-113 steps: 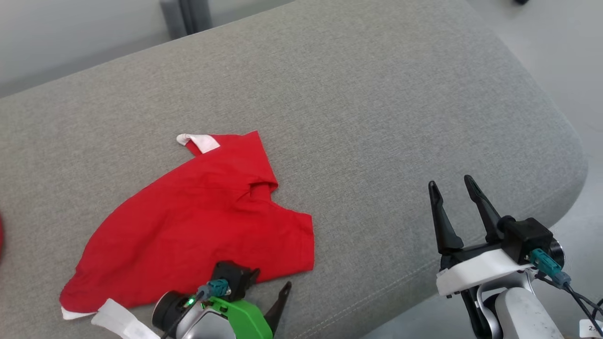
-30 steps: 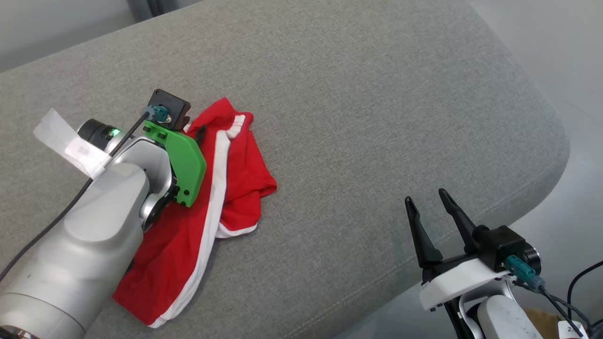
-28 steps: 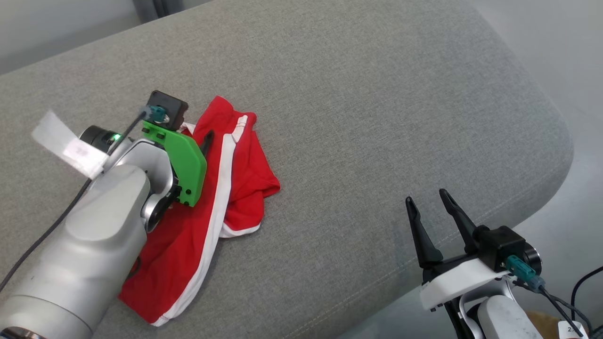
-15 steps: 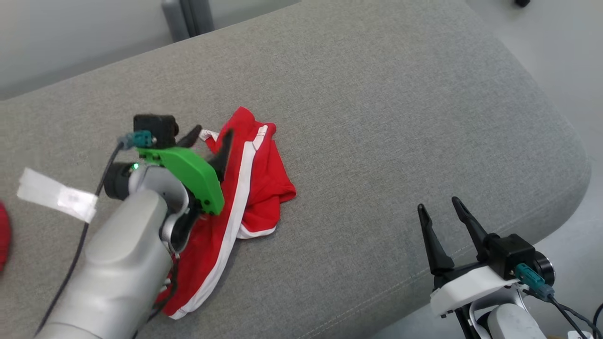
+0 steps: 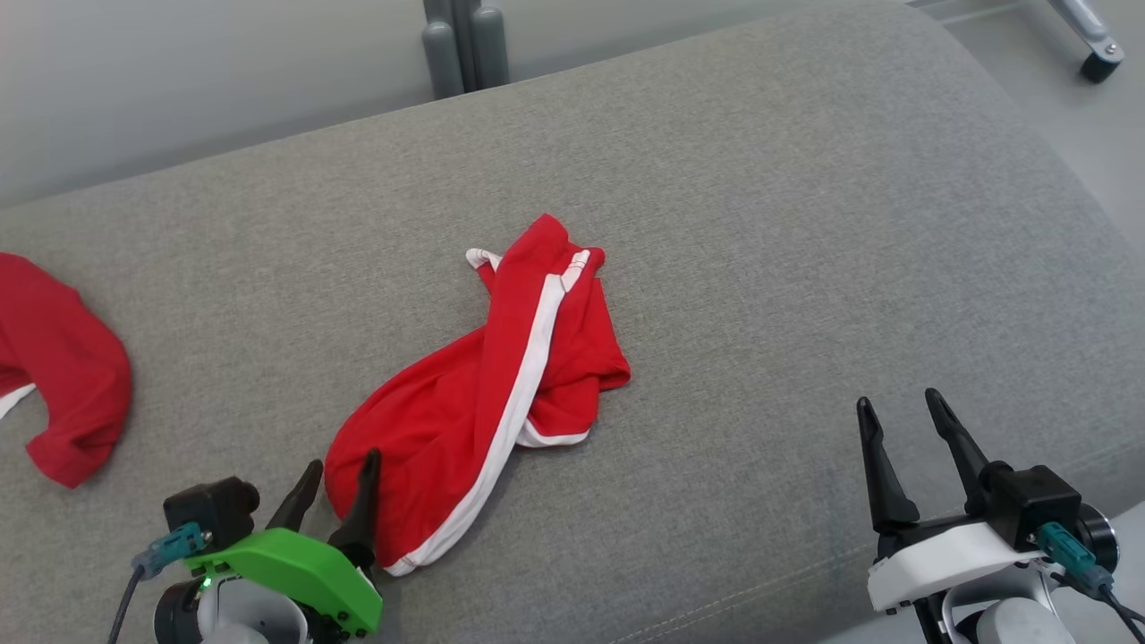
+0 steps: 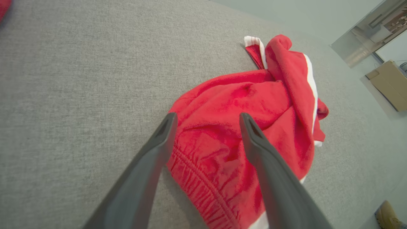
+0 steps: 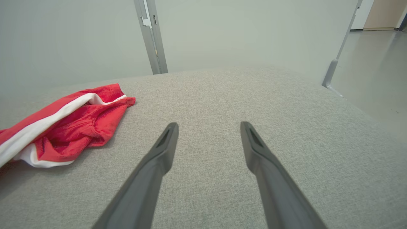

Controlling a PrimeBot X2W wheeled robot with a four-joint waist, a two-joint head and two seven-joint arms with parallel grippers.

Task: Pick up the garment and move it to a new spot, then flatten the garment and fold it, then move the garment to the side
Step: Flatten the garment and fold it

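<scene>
**Red garment, bunched, on grey cushion**

Item: red garment [image 5: 483, 394], white-striped, crumpled at the centre of the cushion [image 5: 760, 224]. Left gripper [image 5: 342, 461], 7 o'clock: spread wide, empty, at the garment's near end. Right gripper [image 5: 899, 399], 4 o'clock: wide, empty, well apart.

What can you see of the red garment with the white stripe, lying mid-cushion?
The red garment looks like soft knit fabric, with a white stripe down one side, white hem trim and a gathered elastic band at its near end. It lies crumpled and folded over itself, slantwise on the grey cushion. The open left gripper straddles its near end; contact can't be told.
</scene>
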